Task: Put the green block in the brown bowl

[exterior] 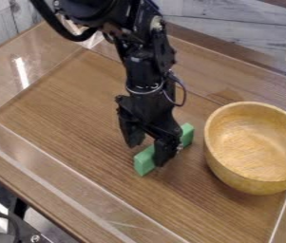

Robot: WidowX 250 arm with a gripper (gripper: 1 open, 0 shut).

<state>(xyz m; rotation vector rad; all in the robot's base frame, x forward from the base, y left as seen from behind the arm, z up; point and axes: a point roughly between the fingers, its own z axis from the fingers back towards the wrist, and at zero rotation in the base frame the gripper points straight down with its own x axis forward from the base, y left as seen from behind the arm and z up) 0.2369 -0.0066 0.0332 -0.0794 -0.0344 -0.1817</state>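
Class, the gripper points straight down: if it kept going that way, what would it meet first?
Most likely the green block, which lies between the open gripper's fingers on the table; depth is hard to judge.

green block [183, 132] middle hidden behind end effector [149, 149], brown bowl [255, 186] cropped right

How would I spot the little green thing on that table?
Find the big tan wooden bowl at the right of the wooden table. Just left of it, under the black robot's open gripper, lies the green block: a small bar, the only bright green thing.
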